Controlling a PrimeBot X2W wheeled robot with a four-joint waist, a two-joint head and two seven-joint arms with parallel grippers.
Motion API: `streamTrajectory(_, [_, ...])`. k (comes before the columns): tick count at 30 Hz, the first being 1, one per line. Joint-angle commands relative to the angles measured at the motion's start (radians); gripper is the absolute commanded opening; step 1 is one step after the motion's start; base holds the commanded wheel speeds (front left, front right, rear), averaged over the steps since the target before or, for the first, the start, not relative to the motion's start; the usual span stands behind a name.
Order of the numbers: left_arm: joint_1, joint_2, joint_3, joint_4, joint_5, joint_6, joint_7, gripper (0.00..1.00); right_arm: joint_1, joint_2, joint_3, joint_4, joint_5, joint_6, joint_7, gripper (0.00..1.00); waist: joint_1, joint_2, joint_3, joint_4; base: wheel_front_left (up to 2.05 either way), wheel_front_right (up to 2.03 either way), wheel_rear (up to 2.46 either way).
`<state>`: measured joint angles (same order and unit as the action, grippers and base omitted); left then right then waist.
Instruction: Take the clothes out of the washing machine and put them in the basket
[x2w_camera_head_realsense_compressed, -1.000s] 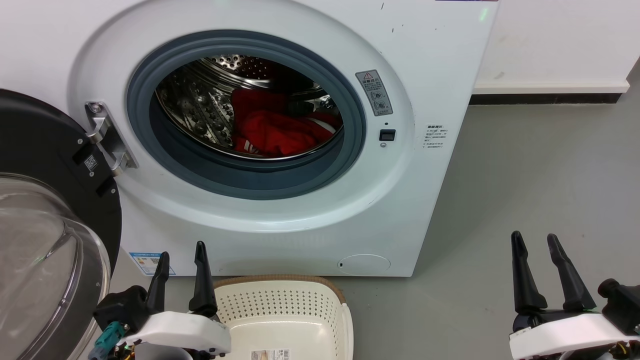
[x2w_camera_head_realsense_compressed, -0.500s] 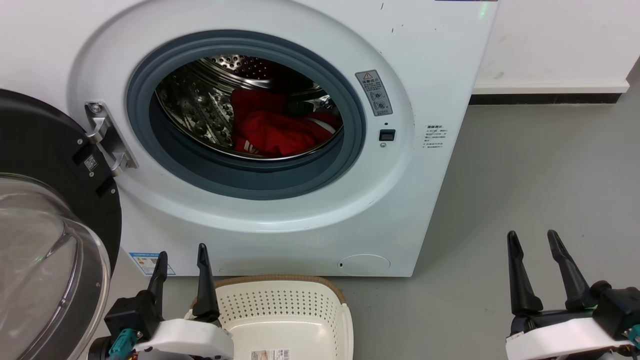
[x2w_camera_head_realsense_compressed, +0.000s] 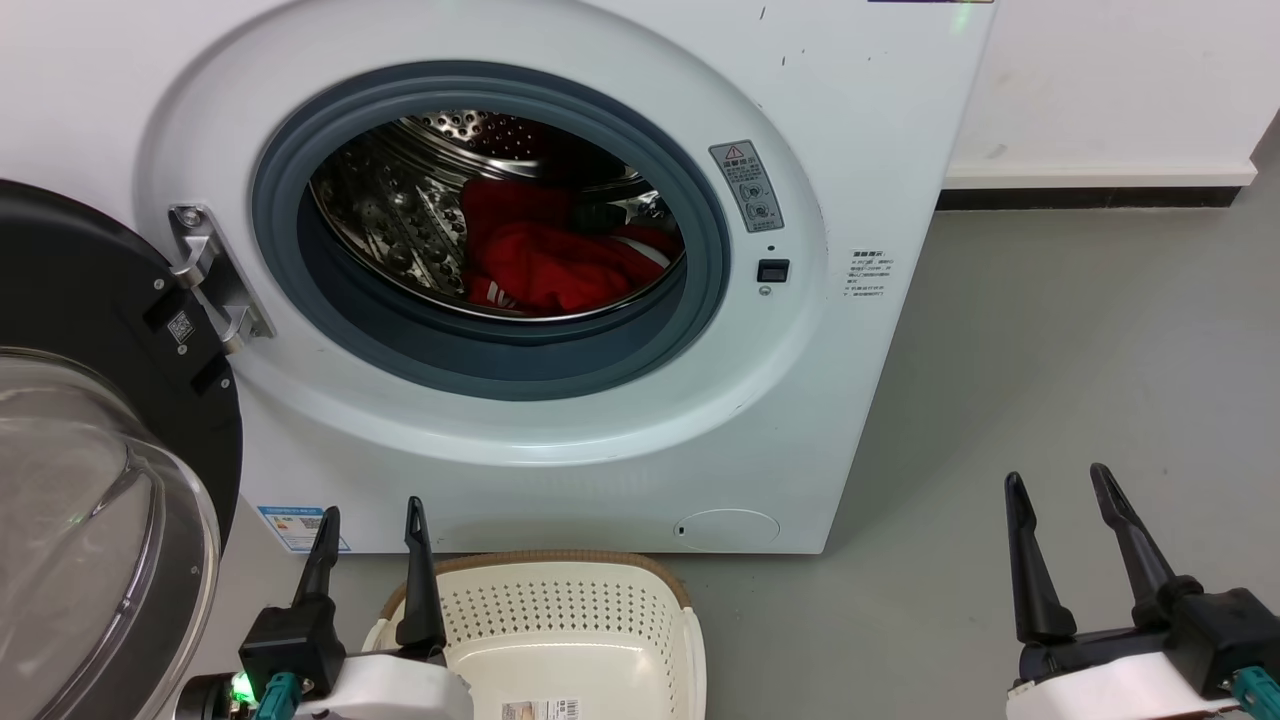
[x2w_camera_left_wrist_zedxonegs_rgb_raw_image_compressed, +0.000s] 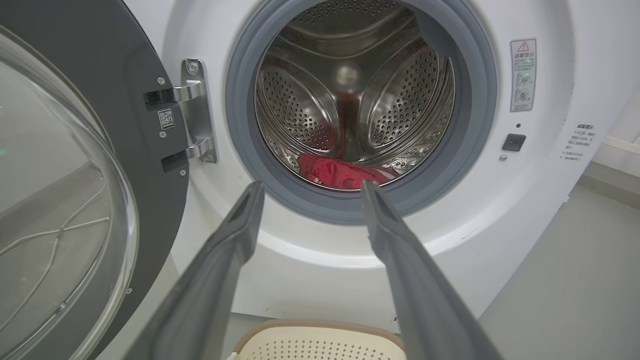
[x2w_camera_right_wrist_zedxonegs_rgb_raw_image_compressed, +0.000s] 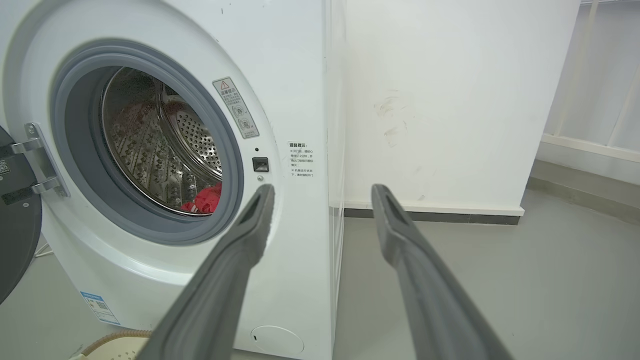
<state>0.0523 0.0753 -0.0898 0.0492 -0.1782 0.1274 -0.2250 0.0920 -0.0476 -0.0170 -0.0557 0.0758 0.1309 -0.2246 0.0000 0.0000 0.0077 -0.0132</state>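
Two long thin black fingers (x2w_camera_head_realsense_compressed: 421, 590) on the left gripper (x2w_camera_head_realsense_compressed: 372, 508), black block (x2w_camera_head_realsense_compressed: 292, 640) under them, white shell (x2w_camera_head_realsense_compressed: 395, 690), teal plug (x2w_camera_head_realsense_compressed: 275, 693), tiny green light (x2w_camera_head_realsense_compressed: 240, 685), right gripper (x2w_camera_head_realsense_compressed: 1057, 475) much the same

Clothes (x2w_camera_head_realsense_compressed: 545, 265): lower edge hidden behind the grey porthole rim (x2w_camera_head_realsense_compressed: 480, 355) at centre frame in the head view; number of garments cannot be told.
Basket (x2w_camera_head_realsense_compressed: 560, 605): near half cut off by the bottom edge; left corner behind a finger of the left gripper (x2w_camera_head_realsense_compressed: 372, 506).
Door (x2w_camera_head_realsense_compressed: 110, 420): cut by the left and bottom edges.
Washing machine (x2w_camera_head_realsense_compressed: 880, 150): top cut off by the upper edge.
Warning sticker (x2w_camera_head_realsense_compressed: 747, 185): print too small to read.
Paper label (x2w_camera_head_realsense_compressed: 540, 708) in the basket: cut by the bottom edge, unreadable.
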Motion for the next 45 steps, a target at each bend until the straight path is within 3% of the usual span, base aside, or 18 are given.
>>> streamTrajectory(1, [0.003, -0.003, 0.0, -0.003, 0.022, 0.003, -0.009, 1.0, 0.01, -0.005, 0.002, -0.009, -0.025, 0.0, -0.008, 1.0, 0.0, 0.0, 0.0, 0.0, 0.0, 0.0, 0.0])
streamTrajectory(19, [0.028, -0.013, 0.013, 0.02, 0.143, -0.007, -0.042, 1.0, 0.035, -0.005, 0.012, -0.015, -0.153, 0.0, -0.041, 1.0, 0.0, 0.0, -0.005, -0.003, 0.0, 0.0, 0.0])
streamTrajectory(45, [0.032, -0.025, 0.034, 0.039, 0.134, -0.026, -0.041, 1.0, 0.033, -0.004, 0.007, 0.018, -0.123, 0.0, -0.041, 1.0, 0.0, 0.0, -0.003, -0.002, 0.0, 0.0, 0.0])
